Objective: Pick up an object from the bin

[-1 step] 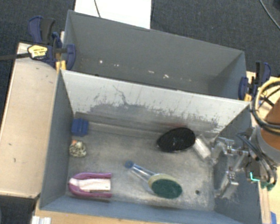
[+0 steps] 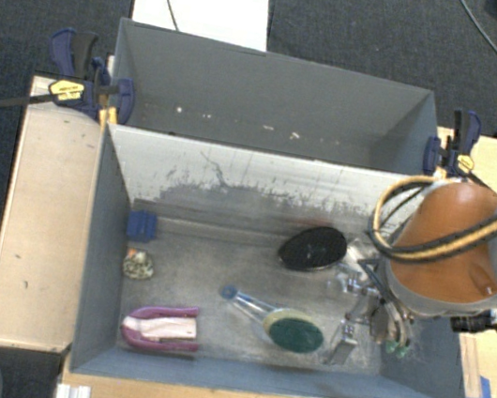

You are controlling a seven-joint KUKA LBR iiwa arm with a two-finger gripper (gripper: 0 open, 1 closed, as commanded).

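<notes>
My gripper [image 2: 344,345] hangs low at the bin's right side, its metal fingers pointing down toward the floor near the front wall. Whether anything sits between them I cannot make out. Just left of the fingertips lies a clear-handled brush with a round dark green head [image 2: 293,333], its handle running up-left to a blue tip. A black oval pad [image 2: 313,249] rests on the floor behind and left of the gripper, close to the back wall.
A pink and white clip-like thing [image 2: 162,328] lies at the front left. A small speckled ball [image 2: 138,265] and a blue block [image 2: 141,226] sit along the left wall. The arm's orange cover and cables hang over the bin's right side.
</notes>
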